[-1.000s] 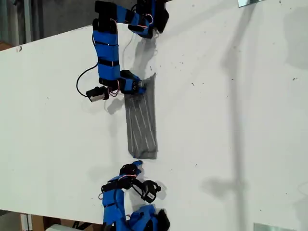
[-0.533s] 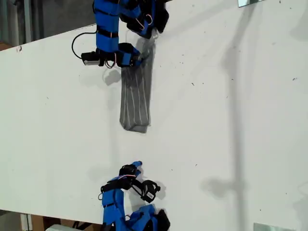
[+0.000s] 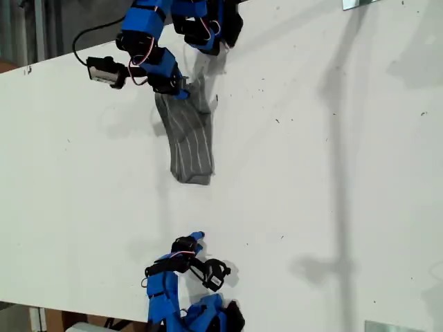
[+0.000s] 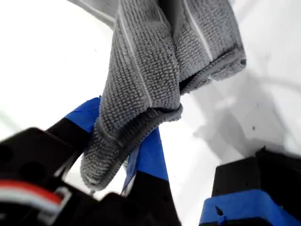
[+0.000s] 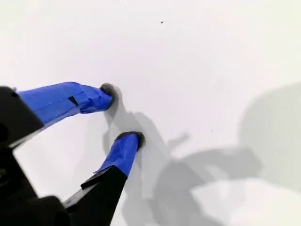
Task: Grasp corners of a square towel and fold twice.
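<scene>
Towel (image 3: 188,142) folded to a narrow strip, one end pinched and lifted by my first gripper (image 3: 181,91).

Lies on the white table (image 3: 332,180) toward the top of the exterior view, grey with thin white stripes running lengthwise, far end flat on the surface and rounded, near end raised and bunched. In the first wrist view, towel (image 4: 150,80) hangs in thick doubled folds between the blue-taped fingers (image 4: 148,157), jaws clamped on the fabric. My first gripper (image 4: 124,148) at the top of the exterior view, beside the arm base there. My second gripper (image 3: 194,240) at the bottom of the exterior view, well apart from the towel. In the second wrist view, second gripper (image 5: 123,113) with jaws parted, fingertips (image 5: 129,139) at the bare table (image 5: 211,56), nothing between them.
</scene>
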